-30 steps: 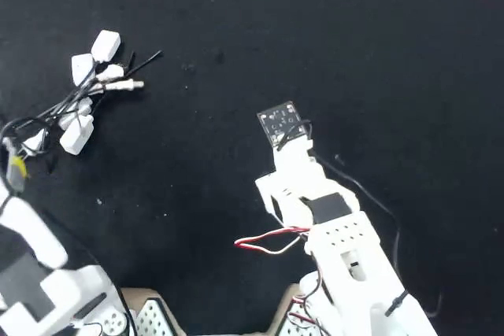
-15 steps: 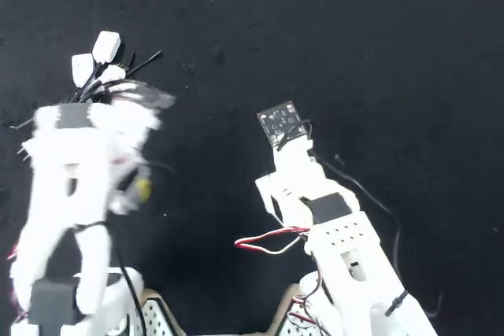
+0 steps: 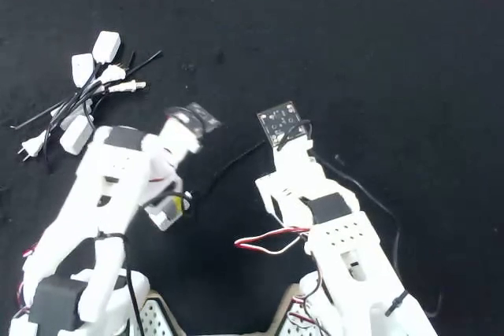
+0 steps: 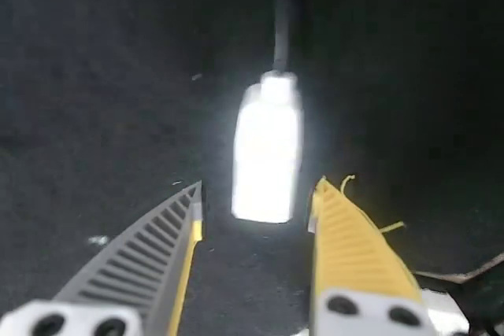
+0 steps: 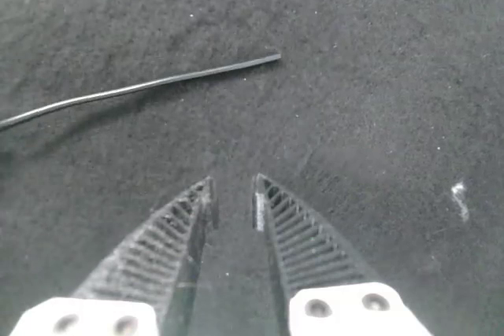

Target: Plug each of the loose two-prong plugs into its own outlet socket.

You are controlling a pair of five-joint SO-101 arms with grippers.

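While the left gripper (image 4: 257, 186) stands wide open with a white rectangular outlet socket lying ungrasped between its fingertips, the right gripper (image 5: 234, 181) is barely parted and empty above the black tabletop (image 5: 378, 76), near a thin black wire (image 5: 142, 84).

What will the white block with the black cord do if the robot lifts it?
The white block looks like hard plastic, so it probably stays stiff. Its thin black cord would likely dangle and drag behind. Its flat sides suggest it slides rather than rolls.
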